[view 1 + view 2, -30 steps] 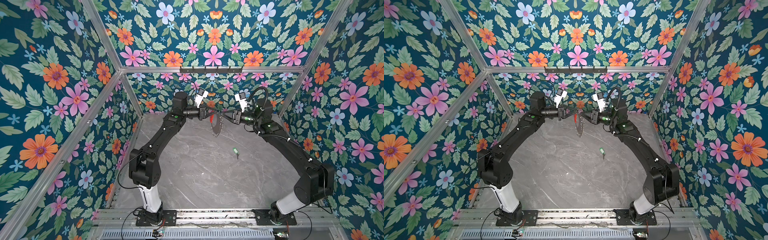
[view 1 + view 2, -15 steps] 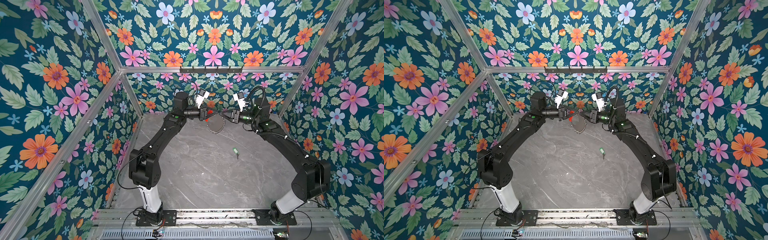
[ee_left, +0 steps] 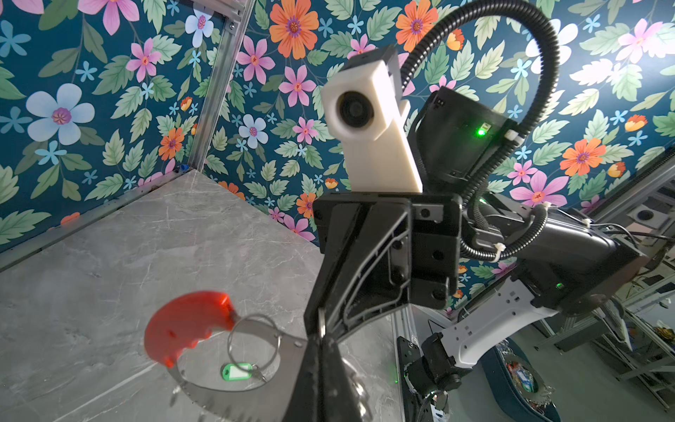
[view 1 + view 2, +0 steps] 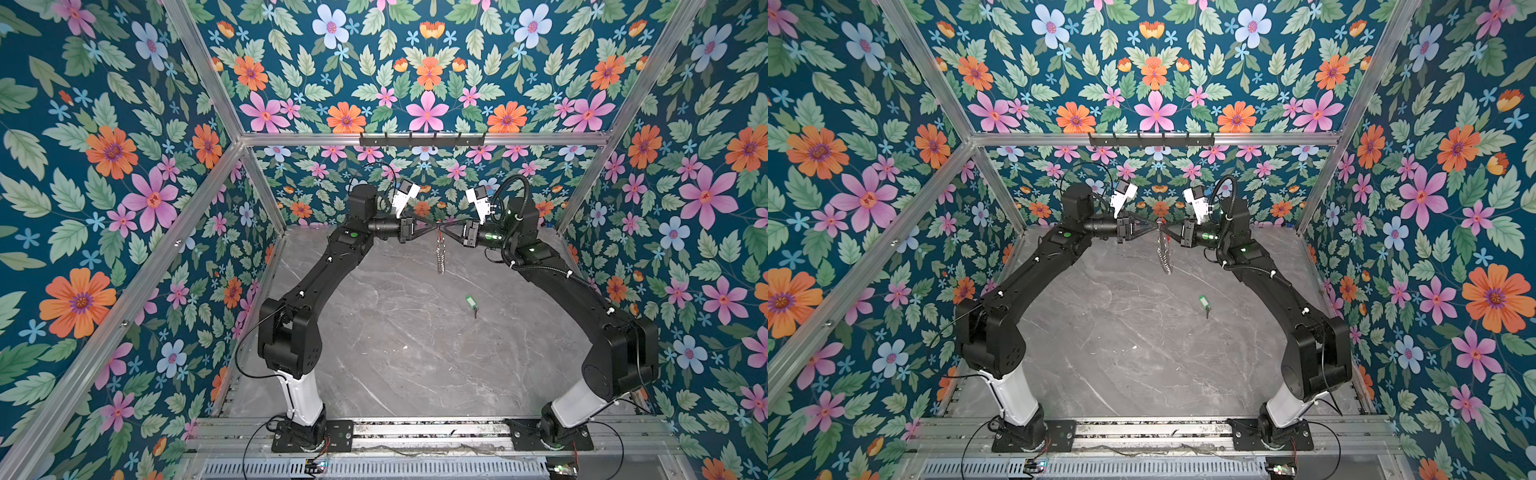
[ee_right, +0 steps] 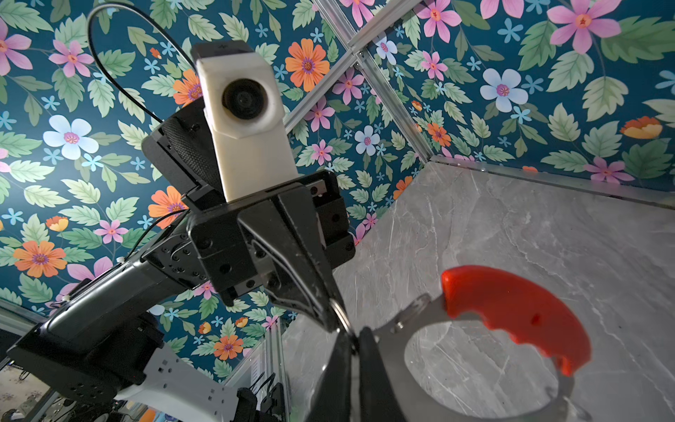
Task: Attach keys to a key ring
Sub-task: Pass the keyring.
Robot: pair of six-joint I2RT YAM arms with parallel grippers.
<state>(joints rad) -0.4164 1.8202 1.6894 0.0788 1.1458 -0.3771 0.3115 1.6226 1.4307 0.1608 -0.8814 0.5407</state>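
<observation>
Key ring (image 4: 439, 251) hung in mid-air over the far part of the table (image 4: 395, 357). It was edge-on in both top views, pinched at its top btwn the two grippers, which met tip to tip. Its red arc (image 3: 186, 321) sat to one side of the grip, w/ the small silver rings (image 4: 1165, 259) bunched along the lower run. One loose silver ring (image 3: 254, 341) looped the metal just beside the red arc.

L gripper (image 4: 433, 227) was pressed shut on the metal rim. R gripper (image 4: 445, 227) was clamped shut right against it from the opposite side. Couldn't tell whether either pinched the hoop itself or one of the small rings on it. Prob reason for the two-sided hold: it kept the hoop off the table and steady, so a regrip or hand-over could happen w/o it swinging or dropping.

Key (image 4: 471, 302), green head and thin dark blade, lay flat on the table on the robot's R side. It was well apart from the hoop, untouched, not yet attached. Judged early in the task: one gripper would have to let go to fetch it.
</observation>
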